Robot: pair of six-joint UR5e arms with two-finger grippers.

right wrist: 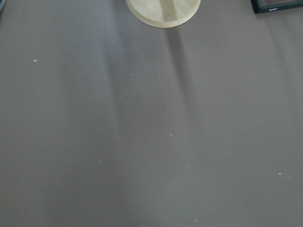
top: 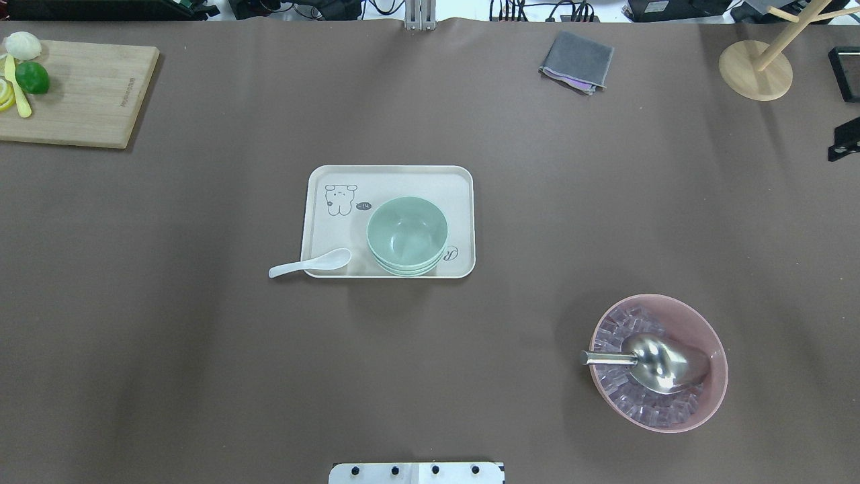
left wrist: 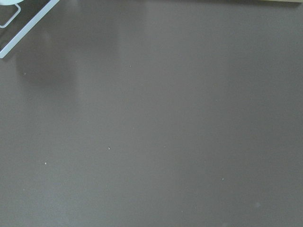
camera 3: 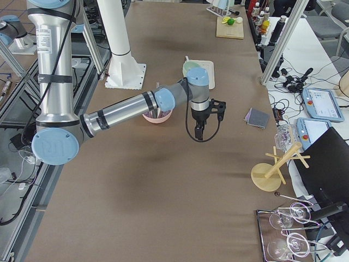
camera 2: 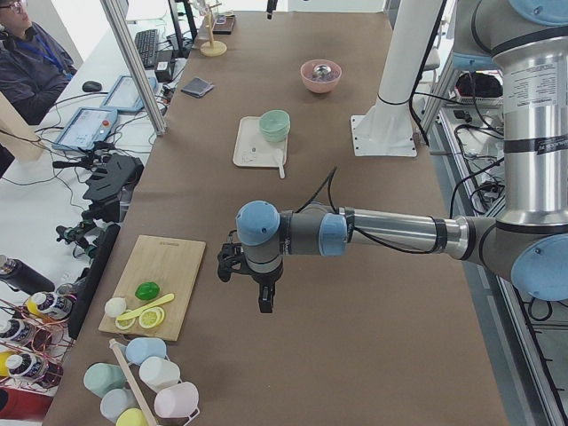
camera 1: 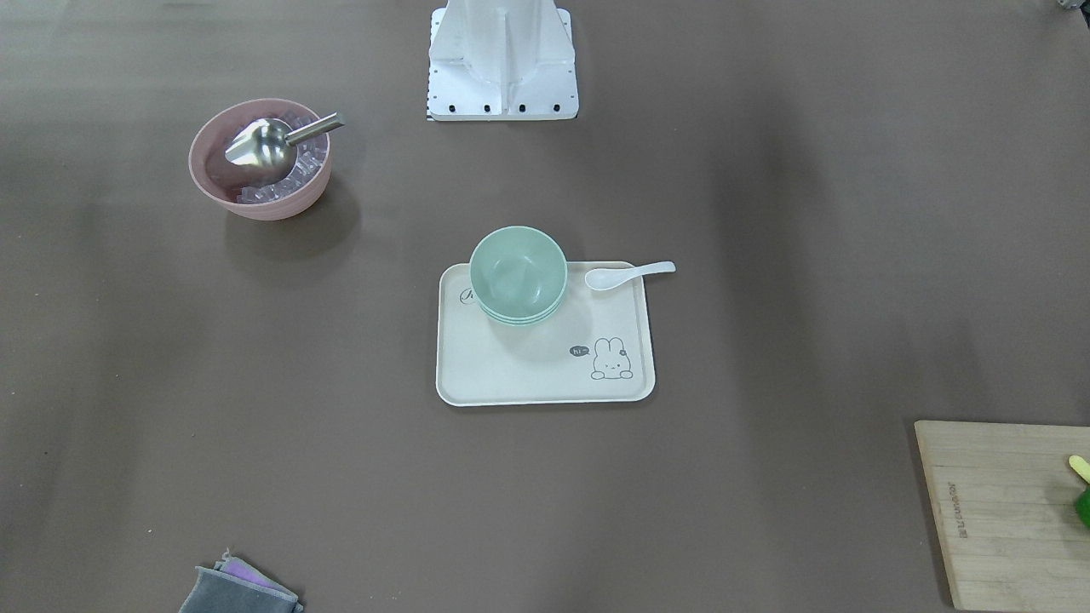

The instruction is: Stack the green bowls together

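Three green bowls (top: pixel 407 234), nested in one stack, stand on the cream tray (top: pixel 390 172) against its robot-side edge, nearer the right corner. A white spoon (top: pixel 310 263) lies across the tray's left robot-side corner, with its handle over the tabletop (top: pixel 201 349). A pink bowl (top: pixel 713 396) holds a metal scoop (top: pixel 662 363). The left end effector (camera 2: pixel 264 297) and right end effector (camera 3: pixel 199 131) hang over bare tabletop, well apart from the stack. Whether either is spread or pressed together cannot be told.

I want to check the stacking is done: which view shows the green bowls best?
The overhead exterior view: the green bowls sit nested on the tray, layered rims showing. The front-facing view is nearly as good. Both side views show them small and far; the wrist views show no bowls.
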